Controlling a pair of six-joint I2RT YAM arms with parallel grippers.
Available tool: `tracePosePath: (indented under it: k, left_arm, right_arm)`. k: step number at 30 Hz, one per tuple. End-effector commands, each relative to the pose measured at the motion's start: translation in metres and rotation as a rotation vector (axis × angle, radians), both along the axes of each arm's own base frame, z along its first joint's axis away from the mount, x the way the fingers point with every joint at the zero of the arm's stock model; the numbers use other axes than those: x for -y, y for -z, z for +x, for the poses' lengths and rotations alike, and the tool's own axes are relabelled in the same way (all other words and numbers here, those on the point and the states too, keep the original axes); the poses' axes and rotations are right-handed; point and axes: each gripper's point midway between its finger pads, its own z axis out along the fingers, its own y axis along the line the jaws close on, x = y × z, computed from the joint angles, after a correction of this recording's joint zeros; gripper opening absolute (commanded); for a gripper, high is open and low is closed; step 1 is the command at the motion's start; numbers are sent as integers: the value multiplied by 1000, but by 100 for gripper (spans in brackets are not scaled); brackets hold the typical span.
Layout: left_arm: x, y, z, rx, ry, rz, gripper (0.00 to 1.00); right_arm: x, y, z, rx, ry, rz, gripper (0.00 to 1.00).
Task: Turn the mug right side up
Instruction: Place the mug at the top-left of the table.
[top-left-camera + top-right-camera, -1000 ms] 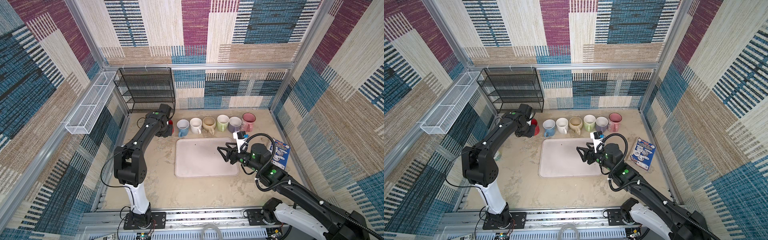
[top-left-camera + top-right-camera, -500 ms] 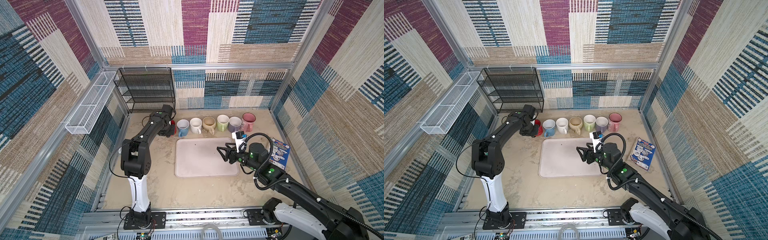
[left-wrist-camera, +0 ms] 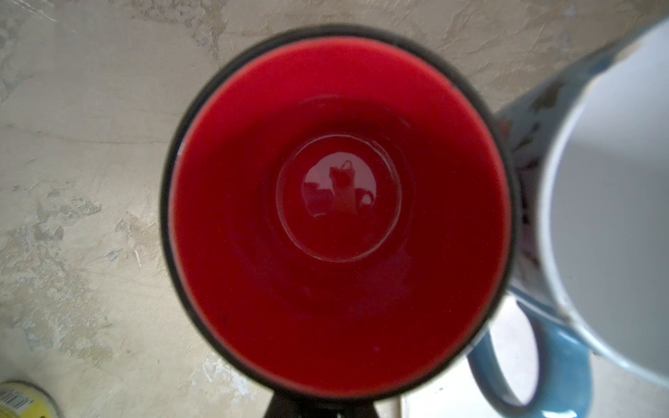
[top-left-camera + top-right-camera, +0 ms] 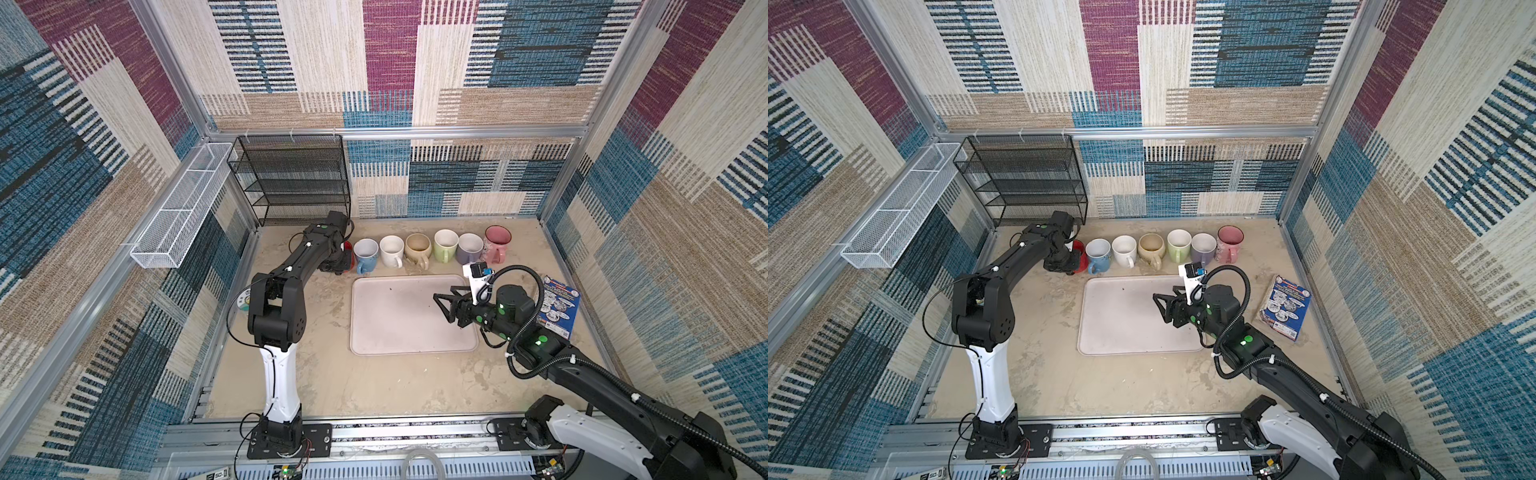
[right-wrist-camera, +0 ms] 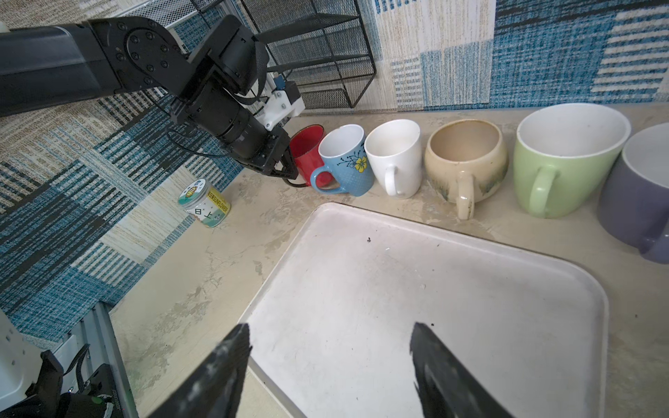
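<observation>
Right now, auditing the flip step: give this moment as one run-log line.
red mug: mouth up, beside blue mug | left gripper: shut on its handle | right gripper: open, empty, over tray

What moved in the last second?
The left arm swung toward the row of mugs. Its left claw, closed on the upright red ceramic mug, brought that mug a little closer to the blue flowered mug. Nothing was let go. The right claw, open over the white plastic tray, and the other mugs stayed put.
</observation>
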Motion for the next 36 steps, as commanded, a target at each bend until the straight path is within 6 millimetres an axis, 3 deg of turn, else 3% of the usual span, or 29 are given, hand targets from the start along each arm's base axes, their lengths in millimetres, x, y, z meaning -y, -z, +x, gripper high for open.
tracePosePath:
  k: [1,9,22,25,29,32,36]
  left_arm:
    - [6,-1,7,34,-8,-27,0]
    - [6,7,2,20,-15,-22,4]
    - [4,0,-3,33,-19,-14,35]
    - [2,-12,-8,53,-22,-13,41]
    - [-1,-47,-21,117,-26,-36,58]
    - [-6,-70,-35,162,-28,-40,76]
    - [-15,-87,-60,193,-31,-33,85]
  right_arm:
    - [0,-9,3,24,9,9,72]
    - [4,-13,0,37,19,12,73]
    - [9,-25,0,64,40,9,73]
    - [12,-29,1,72,57,7,73]
    - [27,-41,6,118,143,-3,75]
    - [46,-49,14,167,254,-17,79]
    - [66,-52,21,206,366,-44,92]
